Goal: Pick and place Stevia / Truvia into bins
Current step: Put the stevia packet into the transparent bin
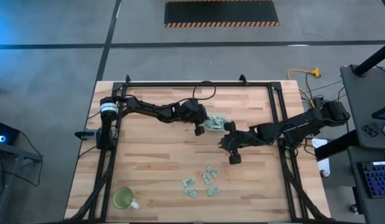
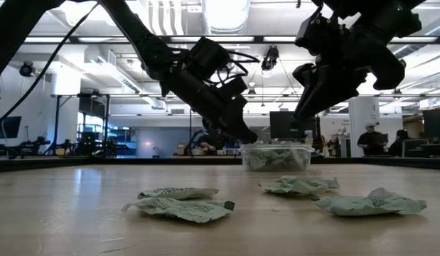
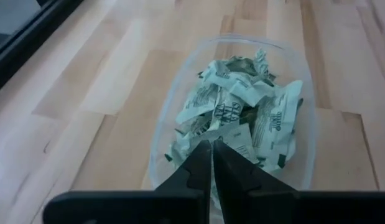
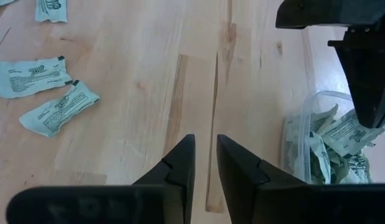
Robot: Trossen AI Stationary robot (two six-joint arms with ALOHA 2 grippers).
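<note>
Left gripper [image 1: 199,129] at centre of high view, just left of the clear tub [image 1: 216,124], hanging over its edge; fingers [image 3: 212,163] pressed fully together, nothing between them, tips pointing at the heap of sachets in the tub [image 3: 242,118]. In low view same gripper [image 2: 242,134] comes down from upper left to the tub rim [image 2: 275,148], mid frame, far back on table.

Right gripper [image 1: 233,158] just right of centre in high view, below-right of tub, raised off the wood table [image 1: 155,168]; fingers [image 4: 180,163] narrow gap, parallel, nothing held, bare boards under them. In low view hangs upper right [image 2: 305,114], well above tabletop.

Tub stuffed w/ crumpled green-white sachets, piled to the rim. Loose sachets [image 1: 201,182] still on table, lower centre of high view, abt six in a scattered cluster, apart from tub and both grippers; three visible at upper left of right wrist view [image 4: 58,109], four flat crumpled ones in low view foreground [image 2: 180,206].

Green cup [image 1: 123,198] w/ handle lower left of high view, well apart from everything
</note>
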